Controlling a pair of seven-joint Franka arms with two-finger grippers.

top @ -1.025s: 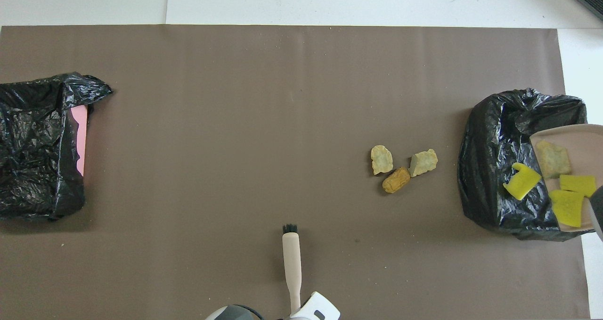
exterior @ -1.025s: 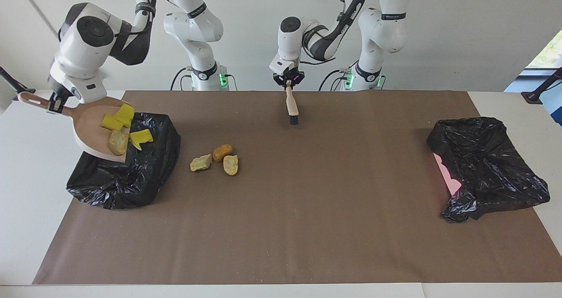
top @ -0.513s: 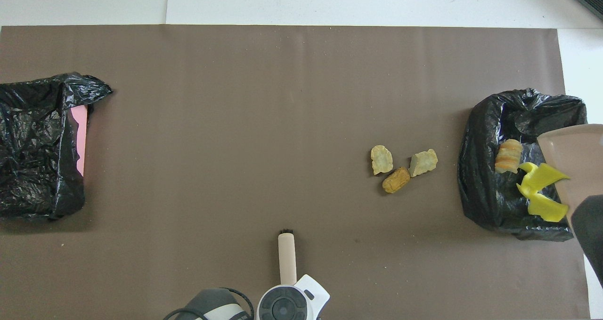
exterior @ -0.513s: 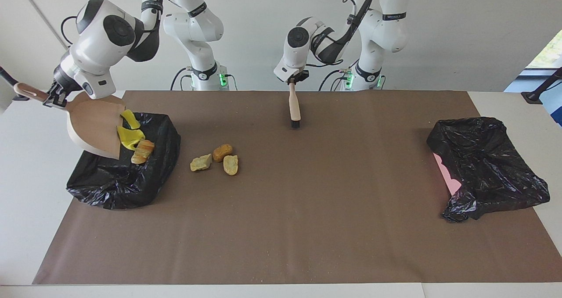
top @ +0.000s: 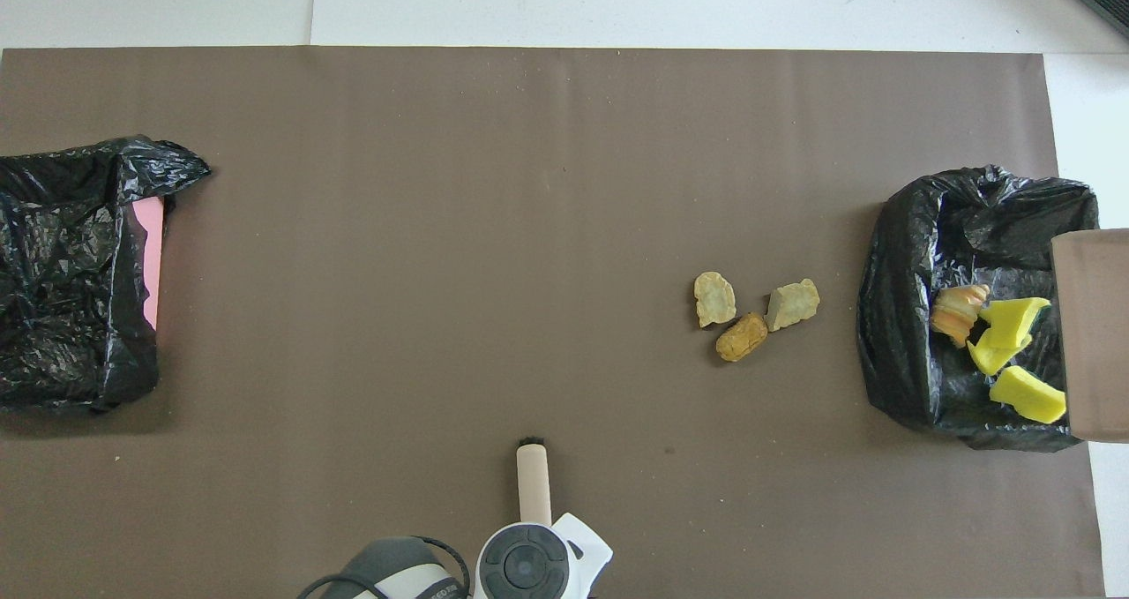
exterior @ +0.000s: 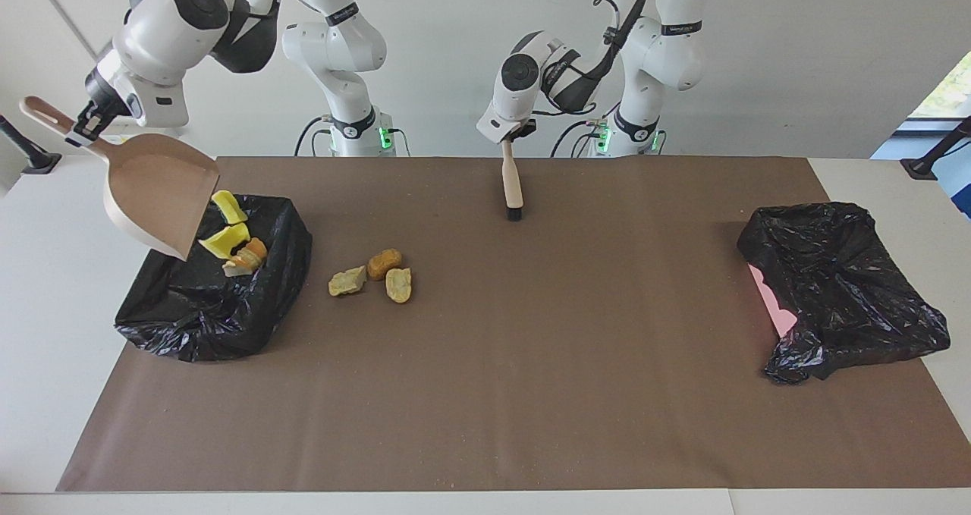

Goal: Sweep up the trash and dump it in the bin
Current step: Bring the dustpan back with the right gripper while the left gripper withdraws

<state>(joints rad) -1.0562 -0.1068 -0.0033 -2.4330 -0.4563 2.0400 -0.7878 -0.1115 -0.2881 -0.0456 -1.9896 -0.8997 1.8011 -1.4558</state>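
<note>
My right gripper point(exterior: 80, 124) is shut on the handle of the pinkish-tan dustpan point(exterior: 159, 196), which hangs tipped steeply, mouth down, over the black-bagged bin point(exterior: 212, 310) at the right arm's end of the table. Several yellow and orange-brown trash chunks point(top: 1001, 343) lie inside that bin. Three tan and orange trash chunks point(exterior: 372, 272) sit on the brown mat beside the bin, toward the middle. My left gripper point(exterior: 507, 137) is shut on the top of a wooden-handled brush point(exterior: 512, 185), whose black bristles touch the mat near the robots' edge.
A second black-bagged bin point(exterior: 842, 287) with a pink edge showing stands at the left arm's end of the table. The brown mat point(exterior: 531, 386) covers most of the white table.
The right arm raised the dustpan and tipped it steeper; the chunks on it slid off into the bin. The left arm tilted the brush more upright, its bristles shifting slightly toward the robots.
</note>
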